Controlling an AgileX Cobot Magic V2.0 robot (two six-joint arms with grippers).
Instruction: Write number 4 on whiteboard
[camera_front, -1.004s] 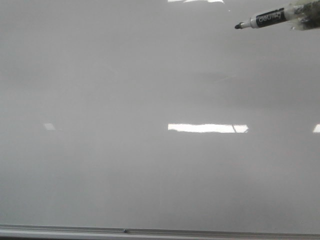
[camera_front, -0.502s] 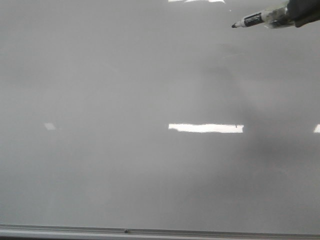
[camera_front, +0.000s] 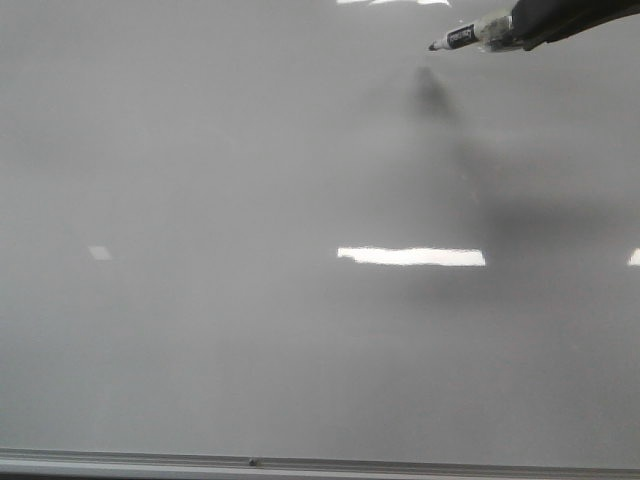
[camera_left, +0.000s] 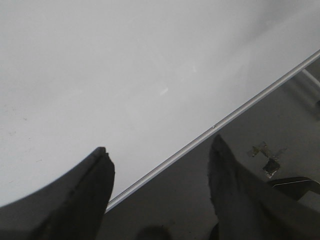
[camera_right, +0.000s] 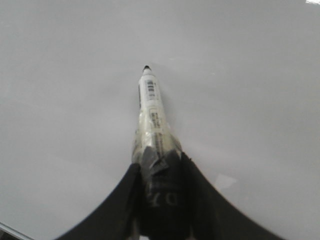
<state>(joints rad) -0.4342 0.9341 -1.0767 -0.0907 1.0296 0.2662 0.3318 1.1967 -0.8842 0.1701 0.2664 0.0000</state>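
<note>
The whiteboard (camera_front: 250, 300) fills the front view, pale grey and glossy, with a silver frame (camera_front: 300, 464) along its bottom edge. No number 4 shows on it. My right gripper (camera_front: 530, 25) is shut on a black-and-white marker (camera_front: 468, 37) at the top right, its tip pointing left over the board, with a dark shadow below it. In the right wrist view the marker (camera_right: 150, 110) juts out from the shut gripper (camera_right: 160, 175) over the board (camera_right: 60, 75). My left gripper (camera_left: 160, 160) is open and empty over the board's frame (camera_left: 215, 127).
Bright light reflections (camera_front: 410, 256) lie on the board. In the left wrist view, a dark surface (camera_left: 240, 135) lies beyond the frame, with bits of tape (camera_left: 265, 157) on it.
My right gripper has moved left with the marker. The marker's shadow on the board has grown darker and sharper.
</note>
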